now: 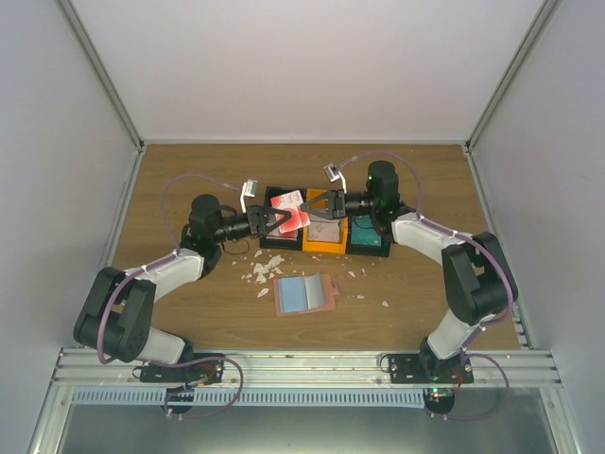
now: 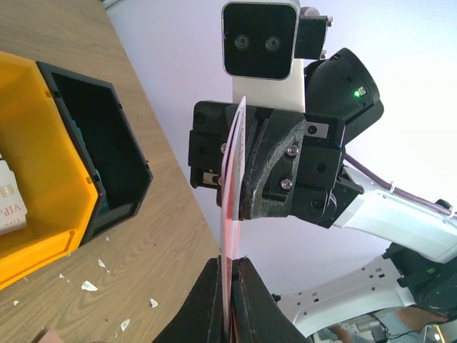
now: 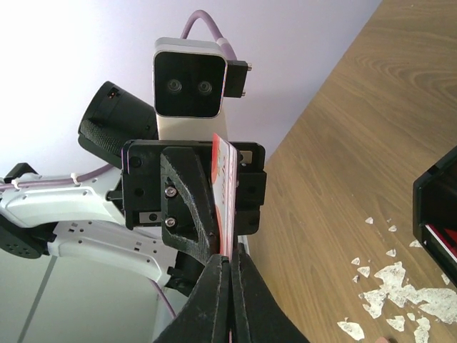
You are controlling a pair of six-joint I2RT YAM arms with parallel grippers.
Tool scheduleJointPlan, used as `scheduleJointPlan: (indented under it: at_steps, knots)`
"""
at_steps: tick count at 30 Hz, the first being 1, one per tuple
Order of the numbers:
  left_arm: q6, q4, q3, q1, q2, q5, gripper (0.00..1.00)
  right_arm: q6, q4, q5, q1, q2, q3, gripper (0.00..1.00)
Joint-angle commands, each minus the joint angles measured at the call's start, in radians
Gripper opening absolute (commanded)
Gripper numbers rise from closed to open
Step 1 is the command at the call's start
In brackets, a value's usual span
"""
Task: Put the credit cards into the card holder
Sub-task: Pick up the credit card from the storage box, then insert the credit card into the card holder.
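Observation:
Two overlapping credit cards (image 1: 286, 201), white and red, hang in the air over the tray, and both grippers are on them at once. My left gripper (image 1: 281, 219) is slightly open around their left end and my right gripper (image 1: 312, 202) is shut on their right end. In the left wrist view the cards stand edge-on between my slightly open left gripper (image 2: 230, 275) and the right one opposite. The right wrist view shows the same cards (image 3: 225, 171) in my shut right gripper (image 3: 230, 268). The card holder (image 1: 304, 295), salmon-pink, lies open flat on the table in front of the tray.
The black-and-orange tray (image 1: 326, 248) stands behind the holder. Another white card (image 2: 8, 204) lies in its orange compartment and something teal (image 1: 364, 227) in its right one. White scraps (image 1: 265, 270) litter the wood left of the holder. Enclosure walls stand on three sides.

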Motion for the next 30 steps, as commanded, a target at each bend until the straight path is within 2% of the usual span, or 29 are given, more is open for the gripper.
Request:
scheduleJointPlan:
  at_steps: [1, 17, 21, 26, 30]
  knots:
    - [0.061, -0.088, 0.003, 0.01, -0.031, -0.006, 0.06, 0.014, 0.028, 0.033, -0.058, -0.073, -0.002, 0.01]
    - [0.043, -0.094, 0.0, 0.026, -0.047, 0.044, 0.07, 0.043, -0.007, -0.002, -0.11, -0.106, 0.003, 0.0]
    - [0.048, -0.109, 0.007, 0.027, -0.048, 0.043, 0.04, 0.004, -0.064, 0.026, -0.117, -0.109, 0.006, 0.01]
    - [0.137, -0.225, 0.001, 0.029, -0.069, -0.009, 0.0, -0.064, -0.157, 0.074, -0.124, -0.133, 0.001, 0.0]
    - [0.255, -0.405, -0.005, 0.027, -0.116, -0.096, 0.0, -0.196, -0.353, 0.176, -0.121, -0.181, 0.001, 0.0]
